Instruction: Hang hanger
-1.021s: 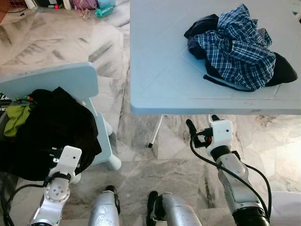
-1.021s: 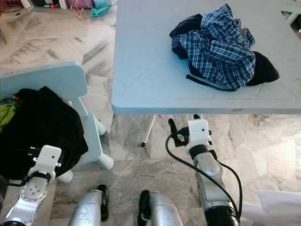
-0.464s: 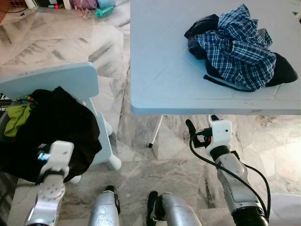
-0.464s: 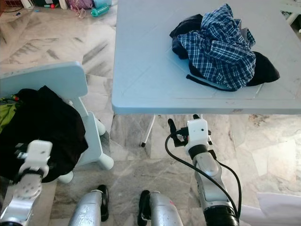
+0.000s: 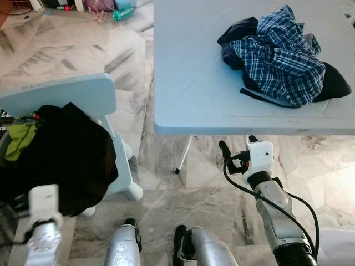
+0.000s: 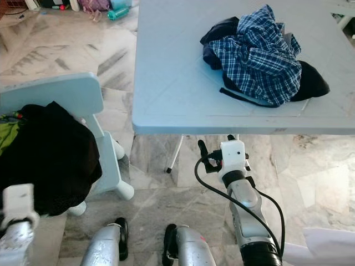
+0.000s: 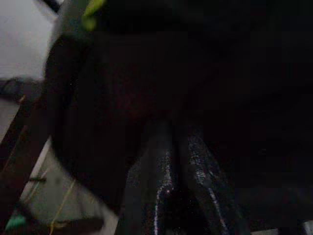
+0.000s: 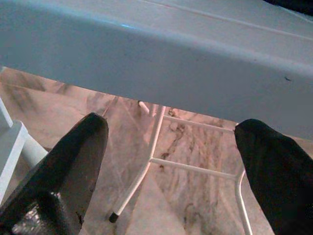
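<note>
Progress: pretty much zero so far, judging by the layout. No hanger spotted anywhere, so can't say where it is, maybe buried in the clothes. Plaid shirt [image 5: 280,55] bunched up with dark clothes on the table [image 5: 188,83], far right side. More black clothes [image 5: 61,155] heaped on the chair [image 5: 66,94] left of the table. Right gripper [image 8: 171,161] parked just under the table's near edge, fingers spread wide, holding nothing. Left gripper [image 7: 173,161] down low by the chair, fingers pressed together against that black pile. Everything left to do.
</note>
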### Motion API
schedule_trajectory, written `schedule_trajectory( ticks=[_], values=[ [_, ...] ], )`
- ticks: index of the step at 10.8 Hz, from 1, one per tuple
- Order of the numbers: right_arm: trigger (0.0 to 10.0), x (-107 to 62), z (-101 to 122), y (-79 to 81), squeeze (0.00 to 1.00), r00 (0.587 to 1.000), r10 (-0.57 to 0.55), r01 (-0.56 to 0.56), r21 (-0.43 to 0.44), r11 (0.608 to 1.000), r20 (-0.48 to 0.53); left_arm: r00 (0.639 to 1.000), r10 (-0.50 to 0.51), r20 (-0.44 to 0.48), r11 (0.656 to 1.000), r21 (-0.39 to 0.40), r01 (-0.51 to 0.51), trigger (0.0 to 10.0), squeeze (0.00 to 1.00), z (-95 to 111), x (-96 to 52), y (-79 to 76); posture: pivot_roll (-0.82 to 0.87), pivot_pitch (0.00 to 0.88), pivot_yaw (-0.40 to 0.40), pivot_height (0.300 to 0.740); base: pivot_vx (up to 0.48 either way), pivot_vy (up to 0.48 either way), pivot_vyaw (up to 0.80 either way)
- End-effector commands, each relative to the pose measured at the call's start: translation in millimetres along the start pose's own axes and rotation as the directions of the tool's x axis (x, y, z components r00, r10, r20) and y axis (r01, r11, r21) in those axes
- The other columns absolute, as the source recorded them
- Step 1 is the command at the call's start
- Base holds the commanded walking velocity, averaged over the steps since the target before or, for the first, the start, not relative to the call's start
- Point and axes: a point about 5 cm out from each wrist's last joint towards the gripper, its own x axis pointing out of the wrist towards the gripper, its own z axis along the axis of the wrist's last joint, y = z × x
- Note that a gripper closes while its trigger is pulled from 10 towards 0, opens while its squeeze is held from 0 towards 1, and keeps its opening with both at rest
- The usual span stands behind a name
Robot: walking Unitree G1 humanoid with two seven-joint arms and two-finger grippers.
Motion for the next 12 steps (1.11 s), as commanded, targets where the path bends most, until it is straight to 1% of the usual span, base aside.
schedule_trajectory(
  ticks=[1, 2, 3, 4, 5, 6, 7, 8, 9, 10, 11, 12],
  values=[
    [10.0, -3.1, -4, -1.5, 0.0, 1.0, -0.006, 0.006, -0.005, 1.0, -0.015, 0.995, 0.078, -0.069, 0.997, 0.001, -0.078, 0.0, 0.0, -19, -6.4, 16.1, 0.03, 0.241, -0.079, 0.74, 0.0, 0.0, 0.0],
    [10.0, -3.3, -4, -2.1, 0.0, 1.0, -0.006, 0.006, -0.006, 1.0, -0.016, 0.991, 0.13, -0.043, 0.992, 0.003, -0.13, 0.0, 0.0, -17, -8.5, 25.0, 0.03, 0.243, -0.079, 0.74, 0.0, 0.0, 0.0],
    [10.0, -4.2, -4, -2.2, 0.0, 1.0, -0.006, 0.006, -0.007, 1.0, -0.017, 0.975, 0.219, -0.029, 0.976, 0.009, -0.219, 0.0, 0.0, -18, -11.6, 41.8, 0.03, 0.246, -0.079, 0.74, 0.0, 0.0, 0.0],
    [10.0, -4.4, -5, -1.8, 0.0, 1.0, -0.003, 0.003, -0.006, 1.0, -0.019, 0.964, 0.261, -0.048, 0.965, 0.012, -0.26, 0.0, 0.0, -22, -13.9, 50.4, 0.03, 0.248, -0.08, 0.74, 0.0, 0.0, 0.0],
    [10.0, -5.2, -5, -1.2, 0.0, 1.0, 0.0, 0.0, -0.007, 1.0, -0.019, 0.958, 0.281, -0.051, 0.96, 0.022, -0.28, 0.0, 0.0, -25, -16.2, 55.7, 0.03, 0.254, -0.08, 0.74, 0.0, 0.0, 0.0],
    [10.0, -6.1, -5, -1.5, 0.0, 1.0, 0.0, 0.0, -0.008, 1.0, -0.021, 0.942, 0.318, -0.105, 0.948, 0.027, -0.317, 0.0, 0.0, -35, -19.0, 63.5, 0.03, 0.258, -0.082, 0.74, 0.0, 0.0, 0.0],
    [10.0, -7.0, -6, -2.2, 0.0, 1.0, 0.001, -0.001, -0.01, 1.0, -0.023, 0.959, 0.257, -0.117, 0.964, 0.108, -0.245, 3.8, 0.0, -39, -16.7, 59.5, 0.03, 0.259, -0.085, 0.74, 0.0, 0.0, 0.0],
    [10.0, -7.2, -6, -2.8, 0.0, 1.0, 0.002, -0.003, -0.012, 1.0, -0.024, 0.978, 0.201, -0.063, 0.968, 0.166, -0.189, 10.0, 0.0, -31, -13.6, 52.5, 0.03, 0.259, -0.087, 0.74, 0.0, 0.0, 0.0],
    [10.0, -6.6, -5, -3.8, 0.0, 1.0, 0.004, -0.004, -0.015, 1.0, -0.023, 0.992, 0.126, 0.012, 0.955, 0.27, -0.125, 10.0, 1.0, -18, -8.6, 44.0, 0.03, 0.257, -0.09, 0.74, 0.0, 0.0, 0.0],
    [10.0, -5.6, -4, -4.7, 0.0, 1.0, 0.005, -0.005, -0.018, 1.0, -0.021, 0.997, 0.053, 0.056, 0.924, 0.377, -0.07, 10.0, 1.0, -7, -4.1, 36.0, 0.03, 0.254, -0.09, 0.74, 0.0, 0.0, 0.0],
    [10.0, -5.3, -4, -4.7, 0.0, 1.0, 0.005, -0.005, -0.018, 1.0, -0.02, 0.994, -0.018, 0.105, 0.878, 0.477, -0.035, 10.0, 1.0, 1, -2.7, 31.7, 0.03, 0.254, -0.09, 0.74, 0.0, 0.0, 0.0],
    [10.0, -3.5, -4, -1.7, 0.0, 1.0, 0.011, -0.011, -0.016, 1.0, -0.021, 0.982, -0.121, 0.144, 0.833, 0.554, 0.022, 10.0, 1.0, 10, -4.9, 21.4, 0.04, 0.252, -0.09, 0.74, 0.0, 0.0, 0.0]
  ],
)
